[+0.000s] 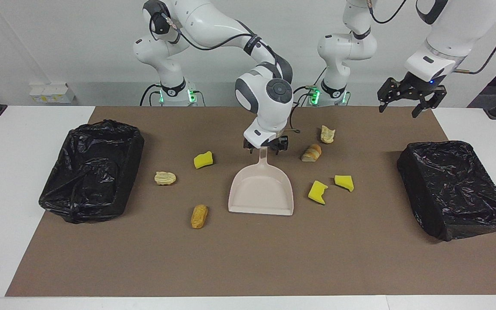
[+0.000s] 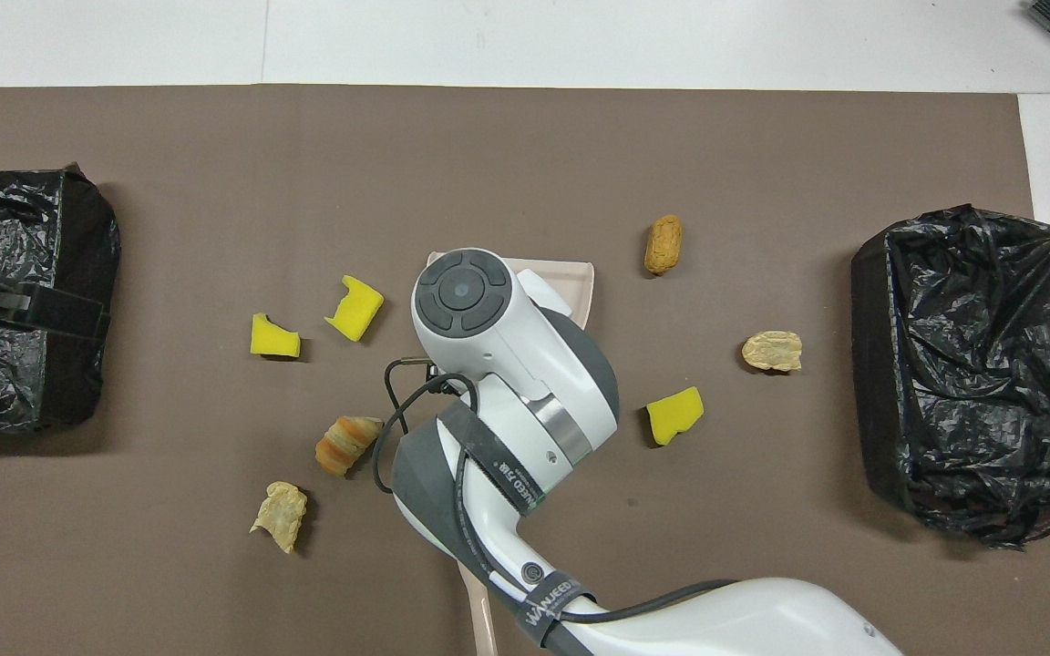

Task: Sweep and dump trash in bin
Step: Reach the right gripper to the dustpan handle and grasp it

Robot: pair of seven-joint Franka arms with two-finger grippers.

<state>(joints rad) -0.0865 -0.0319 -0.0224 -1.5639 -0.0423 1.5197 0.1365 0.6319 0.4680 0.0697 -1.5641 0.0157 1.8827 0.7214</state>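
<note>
Right gripper (image 1: 266,148) over dustpan (image 1: 261,189) handle, jaws wide, empty. Centre fingers astride handle, lower, close squarely. Left gripper (image 1: 405,98) waits, wide, empty.

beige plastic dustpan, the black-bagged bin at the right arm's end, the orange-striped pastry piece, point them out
beige plastic dustpan (image 1: 261,189), facing view, bare pan floor
black-bagged bin (image 1: 91,170), facing view, crumpled liner inside
orange-striped pastry piece (image 2: 347,442), overhead view, its middle

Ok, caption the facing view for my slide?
Right hand open over the dustpan handle; seven scraps unswept.
</note>
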